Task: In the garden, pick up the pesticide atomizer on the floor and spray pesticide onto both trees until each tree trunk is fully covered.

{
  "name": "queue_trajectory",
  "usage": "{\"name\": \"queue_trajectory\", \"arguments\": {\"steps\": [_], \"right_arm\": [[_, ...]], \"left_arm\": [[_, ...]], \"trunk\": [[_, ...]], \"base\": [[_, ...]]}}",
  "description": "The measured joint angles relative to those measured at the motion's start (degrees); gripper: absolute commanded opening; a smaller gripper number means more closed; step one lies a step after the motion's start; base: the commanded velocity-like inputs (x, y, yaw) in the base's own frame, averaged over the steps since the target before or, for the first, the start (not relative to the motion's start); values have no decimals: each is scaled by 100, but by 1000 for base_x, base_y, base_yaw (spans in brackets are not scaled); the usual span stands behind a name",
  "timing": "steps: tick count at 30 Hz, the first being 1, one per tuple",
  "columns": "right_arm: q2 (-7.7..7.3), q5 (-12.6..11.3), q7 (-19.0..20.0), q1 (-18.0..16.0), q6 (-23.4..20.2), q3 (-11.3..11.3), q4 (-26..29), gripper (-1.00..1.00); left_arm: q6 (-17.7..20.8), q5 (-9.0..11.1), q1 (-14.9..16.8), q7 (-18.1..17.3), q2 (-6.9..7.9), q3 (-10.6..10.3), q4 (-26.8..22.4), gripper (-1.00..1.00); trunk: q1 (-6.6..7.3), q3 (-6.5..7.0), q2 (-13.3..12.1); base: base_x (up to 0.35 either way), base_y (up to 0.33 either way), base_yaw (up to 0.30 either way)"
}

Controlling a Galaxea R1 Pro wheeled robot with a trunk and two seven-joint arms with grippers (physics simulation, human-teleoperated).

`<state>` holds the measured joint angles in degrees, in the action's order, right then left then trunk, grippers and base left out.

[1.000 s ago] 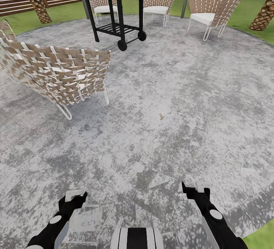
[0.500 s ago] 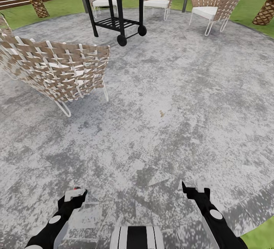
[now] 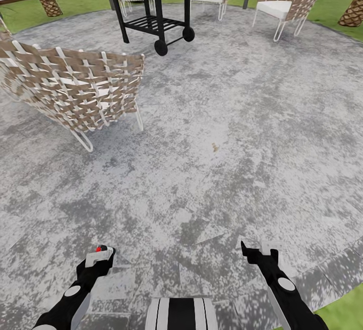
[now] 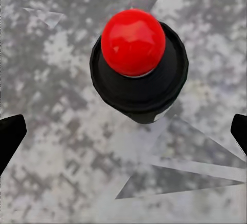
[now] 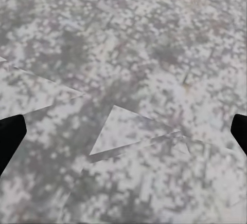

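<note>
Left gripper (image 3: 99, 255) hangs wide open right over the atomizer (image 4: 135, 54) on the near-left paving (image 3: 227, 118); right gripper (image 3: 257, 250) is open too, holding nothing.

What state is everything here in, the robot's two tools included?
Pesticide atomizer: upright on the paving, not gripped.
Left tool: open, over the atomizer.
Right tool: open, empty.
Grill cart: standing upright.
Nearest chair: upright, unoccupied.
</note>
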<state>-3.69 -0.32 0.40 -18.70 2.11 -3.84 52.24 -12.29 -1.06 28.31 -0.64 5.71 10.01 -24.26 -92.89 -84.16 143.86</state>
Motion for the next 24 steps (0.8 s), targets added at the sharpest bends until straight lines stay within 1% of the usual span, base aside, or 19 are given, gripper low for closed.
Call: {"name": "queue_trajectory", "arguments": {"steps": [5, 24], "right_arm": [[0, 0, 0, 0, 0, 0, 0, 100], [0, 0, 0, 0, 0, 0, 0, 100]], "left_arm": [[0, -4, -1, 0, -1, 0, 2, 100], [0, 3, 3, 0, 1, 7, -2, 100]], "trunk": [[0, 0, 0], [-1, 0, 0]], "base": [[87, 0, 0], [11, 0, 0]]}}
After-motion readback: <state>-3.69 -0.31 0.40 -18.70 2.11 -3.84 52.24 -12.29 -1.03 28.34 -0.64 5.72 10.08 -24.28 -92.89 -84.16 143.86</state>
